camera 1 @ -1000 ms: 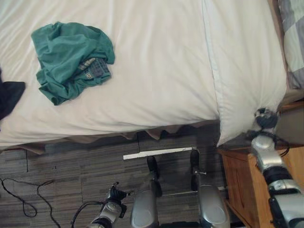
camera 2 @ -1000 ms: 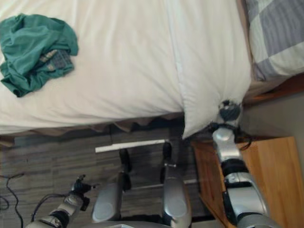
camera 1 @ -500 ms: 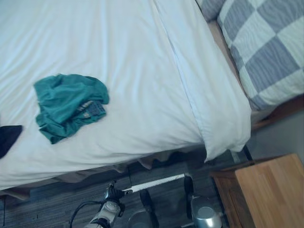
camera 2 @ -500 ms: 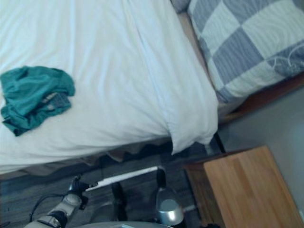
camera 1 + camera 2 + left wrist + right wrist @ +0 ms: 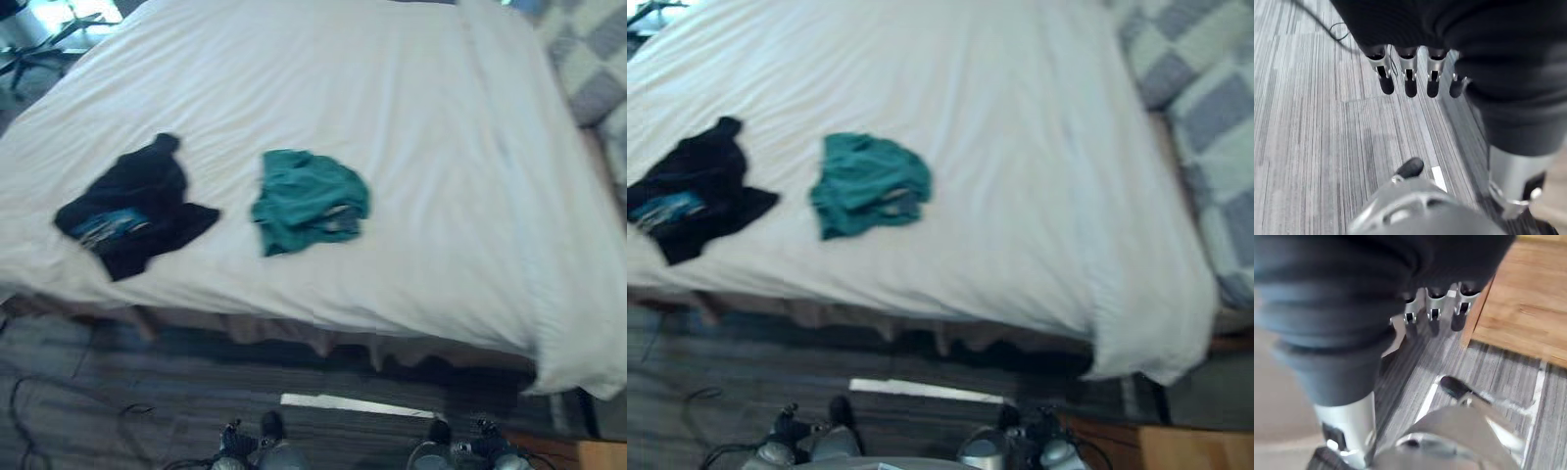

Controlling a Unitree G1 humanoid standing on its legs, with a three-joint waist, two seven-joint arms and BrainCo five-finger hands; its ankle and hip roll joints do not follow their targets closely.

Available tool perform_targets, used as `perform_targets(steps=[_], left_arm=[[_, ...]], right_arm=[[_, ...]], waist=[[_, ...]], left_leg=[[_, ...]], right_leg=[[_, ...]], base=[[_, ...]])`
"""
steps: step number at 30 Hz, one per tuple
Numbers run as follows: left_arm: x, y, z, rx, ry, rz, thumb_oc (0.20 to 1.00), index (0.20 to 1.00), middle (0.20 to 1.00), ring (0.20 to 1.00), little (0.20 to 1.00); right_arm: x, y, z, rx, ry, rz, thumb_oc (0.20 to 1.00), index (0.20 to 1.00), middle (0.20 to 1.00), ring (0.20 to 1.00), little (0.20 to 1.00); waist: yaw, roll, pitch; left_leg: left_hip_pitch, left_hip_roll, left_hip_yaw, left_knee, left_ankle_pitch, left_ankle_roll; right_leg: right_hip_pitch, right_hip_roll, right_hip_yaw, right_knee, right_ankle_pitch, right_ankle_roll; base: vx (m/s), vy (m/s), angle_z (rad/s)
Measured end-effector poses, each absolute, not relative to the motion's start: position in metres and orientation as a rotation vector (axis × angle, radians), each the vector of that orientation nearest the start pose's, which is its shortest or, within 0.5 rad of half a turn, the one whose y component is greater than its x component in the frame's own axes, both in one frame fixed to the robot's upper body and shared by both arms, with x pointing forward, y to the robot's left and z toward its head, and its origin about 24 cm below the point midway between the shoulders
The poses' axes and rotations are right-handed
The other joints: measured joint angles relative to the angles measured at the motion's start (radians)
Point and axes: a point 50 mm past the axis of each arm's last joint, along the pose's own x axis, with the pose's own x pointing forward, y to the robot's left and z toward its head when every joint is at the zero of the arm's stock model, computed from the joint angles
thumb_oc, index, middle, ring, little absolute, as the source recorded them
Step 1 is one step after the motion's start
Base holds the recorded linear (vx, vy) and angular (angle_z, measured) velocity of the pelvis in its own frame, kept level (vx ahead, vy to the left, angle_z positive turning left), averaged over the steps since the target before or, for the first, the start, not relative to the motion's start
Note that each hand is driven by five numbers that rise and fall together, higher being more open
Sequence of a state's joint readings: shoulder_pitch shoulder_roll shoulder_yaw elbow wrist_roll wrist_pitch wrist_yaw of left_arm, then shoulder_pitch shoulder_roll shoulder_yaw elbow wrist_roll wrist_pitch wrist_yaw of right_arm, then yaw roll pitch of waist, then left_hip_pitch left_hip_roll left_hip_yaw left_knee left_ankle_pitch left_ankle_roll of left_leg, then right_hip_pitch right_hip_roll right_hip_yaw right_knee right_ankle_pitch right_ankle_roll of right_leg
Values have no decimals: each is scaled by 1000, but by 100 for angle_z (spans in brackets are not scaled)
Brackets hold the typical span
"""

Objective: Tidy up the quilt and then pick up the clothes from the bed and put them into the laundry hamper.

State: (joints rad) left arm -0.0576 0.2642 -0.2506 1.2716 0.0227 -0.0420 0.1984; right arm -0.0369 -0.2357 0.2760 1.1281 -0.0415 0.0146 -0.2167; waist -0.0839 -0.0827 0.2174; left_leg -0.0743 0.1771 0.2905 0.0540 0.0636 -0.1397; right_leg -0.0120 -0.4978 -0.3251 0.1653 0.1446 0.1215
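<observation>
White quilt (image 5: 411, 147) spread smooth over bed, crumpled teal garment (image 5: 309, 199) and black garment (image 5: 132, 208) lying apart on top, ungrasped; left hand (image 5: 1408, 73) and right hand (image 5: 1435, 308) relaxed, empty, hanging over grey striped floor (image 5: 1312, 122)

Right hand (image 5: 1436, 308) hung with fingers (image 5: 1461, 312) loosely straight and empty, above grey striped floor (image 5: 1508, 431), wooden nightstand top (image 5: 1528, 298) beside the fingertips

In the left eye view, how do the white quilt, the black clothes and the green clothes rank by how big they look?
1. White quilt, by far the largest.
2. Black clothes and green clothes look close in size; the black pile spreads slightly wider, but I would not rank them firmly.
</observation>
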Motion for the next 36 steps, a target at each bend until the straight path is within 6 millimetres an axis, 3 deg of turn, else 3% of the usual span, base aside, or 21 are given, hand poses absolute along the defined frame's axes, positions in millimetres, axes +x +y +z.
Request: perform_targets(steps=[1, 3, 5, 8, 9, 11, 12, 13, 14, 15, 17, 18, 19, 20, 22, 24, 25, 27, 30, 32, 36], left_arm=[[106, 253, -152, 548, 1155, 114, 1000, 1000, 1000, 1000, 1000], [100, 264, -151, 585, 1176, 121, 1000, 1000, 1000, 1000, 1000], [107, 263, -150, 621, 1170, 88, 1000, 1000, 1000, 1000, 1000], [105, 250, -155, 610, 1190, 44, 1000, 1000, 1000, 1000, 1000], [107, 247, -155, 631, 1185, 15, 1000, 1000, 1000, 1000, 1000], [112, 246, -154, 637, 1166, 4, 1000, 1000, 1000, 1000, 1000], [112, 238, -155, 618, 1151, -13, 1000, 1000, 1000, 1000, 1000], [108, 231, -157, 589, 1147, -25, 1000, 1000, 1000, 1000, 1000], [119, 231, -153, 574, 1104, -9, 1000, 1000, 1000, 1000, 1000], [141, 236, -145, 592, 1035, 12, 1000, 1000, 1000, 1000, 1000], [143, 240, -143, 616, 1022, 17, 1000, 1000, 1000, 1000, 1000], [139, 239, -144, 625, 1027, 9, 1000, 1000, 1000, 1000, 1000], [134, 236, -147, 612, 1043, 9, 1000, 1000, 1000, 1000, 1000], [127, 227, -151, 597, 1057, -14, 1000, 1000, 1000, 1000, 1000], [131, 223, -151, 590, 1050, -19, 1000, 1000, 1000, 1000, 1000], [117, 226, -157, 592, 1149, -17, 1000, 1000, 1000, 1000, 1000], [109, 225, -160, 598, 1195, -55, 1000, 1000, 1000, 1000, 1000], [104, 222, -162, 608, 1209, -122, 1000, 1000, 1000, 1000, 1000], [112, 229, -158, 640, 1168, -143, 1000, 1000, 1000, 1000, 1000], [111, 234, -157, 646, 1167, -128, 1000, 1000, 1000, 1000, 1000], [115, 235, -154, 632, 1127, -89, 1000, 1000, 1000, 1000, 1000]], right_arm=[[128, -213, -151, -502, 1051, -40, 1000, 1000, 1000, 1000, 1000], [129, -202, -152, -470, 1034, -29, 1000, 1000, 1000, 1000, 1000], [134, -199, -150, -463, 1007, -18, 1000, 1000, 1000, 1000, 1000], [141, -200, -148, -478, 988, -13, 1000, 1000, 1000, 1000, 1000], [144, -200, -147, -478, 983, -13, 1000, 1000, 1000, 1000, 1000], [144, -196, -148, -471, 985, -10, 1000, 1000, 1000, 1000, 1000], [137, -196, -151, -462, 1007, -15, 1000, 1000, 1000, 1000, 1000], [138, -202, -150, -455, 1010, -46, 1000, 1000, 1000, 1000, 1000], [132, -203, -153, -438, 1044, -67, 1000, 1000, 1000, 1000, 1000], [136, -204, -153, -475, 1073, -53, 1000, 1000, 1000, 1000, 1000], [137, -212, -152, -521, 1082, -53, 1000, 1000, 1000, 1000, 1000], [141, -216, -149, -532, 1060, -67, 1000, 1000, 1000, 1000, 1000], [142, -221, -148, -541, 1057, -76, 1000, 1000, 1000, 1000, 1000], [145, -224, -146, -546, 1040, -81, 1000, 1000, 1000, 1000, 1000], [148, -224, -144, -552, 1024, -73, 1000, 1000, 1000, 1000, 1000], [146, -223, -145, -545, 1023, -73, 1000, 1000, 1000, 1000, 1000], [139, -227, -146, -543, 1037, -85, 1000, 1000, 1000, 1000, 1000], [123, -232, -151, -560, 1100, -69, 1000, 1000, 1000, 1000, 1000], [116, -202, -159, -506, 1124, 4, 1000, 1000, 1000, 1000, 1000], [113, -205, -160, -523, 1140, -7, 1000, 1000, 1000, 1000, 1000], [107, -211, -162, -618, 1167, 64, 1000, 1000, 1000, 1000, 1000]], waist=[[4, -1, 2], [2, 18, 2], [-13, 33, 12], [-53, 45, 31], [-74, 42, 41], [-90, 32, 48], [-105, 32, 55], [-91, 45, 50], [-85, 14, 67], [-35, -19, 83], [-12, -15, 78], [-24, 8, 70], [-21, 20, 64], [-18, 49, 60], [-40, 60, 56], [-83, 54, 50], [-132, 49, 51], [-152, 61, 50], [-113, 21, 56], [-94, 3, 53], [4, 17, 61]], left_leg=[[31, -23, 0, -37, -33, 63], [73, -20, -10, -100, -14, 86], [85, -34, -38, -137, -15, 117], [118, -77, -64, -142, -46, 144], [129, -97, -84, -141, -57, 149], [143, -125, -94, -136, -72, 143], [193, -151, -108, -118, -127, 121], [178, -146, -107, -6, -164, 52], [89, -139, -104, 205, -199, -23], [-67, -116, -105, 520, -137, -84], [-114, -35, -93, 573, -145, -61], [-105, 64, -112, 463, -145, -59], [-67, 96, -111, 355, -139, -54], [-8, 130, -188, 167, -136, -63], [49, 147, -268, 78, -120, -82], [106, 111, -371, 2, -110, -95], [91, 81, -347, -21, -100, -82], [100, 70, -283, -54, -14, -38], [102, 3, -196, -114, -37, 9], [112, -48, -181, -127, -32, 52], [90, -46, -160, -120, -30, 99]], right_leg=[[-59, 11, 23, 96, -25, -11], [-106, 121, 68, 189, -108, -6], [-168, 289, 111, 211, -212, -15], [-216, 409, 60, 151, -238, -55], [-231, 422, 34, 108, -229, -46], [-253, 427, 30, 79, -226, -47], [-240, 439, 33, 62, -205, -114], [-204, 446, 22, 61, -191, -160], [-211, 417, 42, 74, -215, -192], [-174, 392, 77, 49, -224, -208], [-89, 407, 83, -63, -162, -184], [-53, 438, 104, -94, -142, -156], [-41, 460, 118, -107, -137, -163], [-17, 490, 178, -120, -128, -156], [-3, 520, 245, -126, -112, -131], [21, 526, 315, -126, -107, -115], [19, 506, 320, -121, -106, -99], [-13, 496, 337, -85, -123, -66], [-107, 410, 303, -32, -126, -24], [-74, 332, 229, -82, -98, 13], [-85, 330, 229, 99, -212, 11]], base=[[192, 671, -8], [179, 450, 13], [228, 340, 49], [310, 267, 42], [207, 146, 49], [283, 156, 49], [375, 210, 41], [258, 160, 23], [144, 157, -19], [110, 133, -42], [232, 504, -58], [304, 754, -67], [200, 563, -107], [175, 517, -126], [70, 310, -127], [-131, 505, -114], [-255, 501, -67], [-271, 282, -34], [-312, 217, -64], [-389, 247, -33], [-269, 128, -16]])
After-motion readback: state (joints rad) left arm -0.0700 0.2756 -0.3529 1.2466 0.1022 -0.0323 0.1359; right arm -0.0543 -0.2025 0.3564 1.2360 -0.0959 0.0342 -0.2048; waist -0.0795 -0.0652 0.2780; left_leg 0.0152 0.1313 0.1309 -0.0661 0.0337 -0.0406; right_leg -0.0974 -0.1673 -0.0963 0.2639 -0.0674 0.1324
